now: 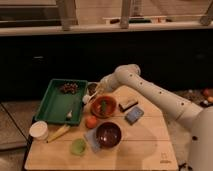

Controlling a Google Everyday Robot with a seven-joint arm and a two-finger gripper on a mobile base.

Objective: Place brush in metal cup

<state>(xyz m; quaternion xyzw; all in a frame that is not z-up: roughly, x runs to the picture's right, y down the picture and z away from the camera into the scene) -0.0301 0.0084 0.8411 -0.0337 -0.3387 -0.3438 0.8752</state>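
The metal cup (92,88), small and dull grey, stands at the table's back edge, just right of the green tray (56,102). My gripper (99,91) reaches in from the right on the white arm (150,92) and hovers right beside the cup, above the rim of the orange bowl (104,106). The brush (86,98) shows as a small white head just below the cup, with a thin pale handle running up toward the gripper. The contact between gripper and brush is hidden.
A pale-topped block (128,103) and blue sponge (134,115) lie under the arm. An orange fruit (91,121), dark red bowl (108,134), small green cup (77,146), yellow-handled utensil (59,133) and white cup (39,130) fill the front left.
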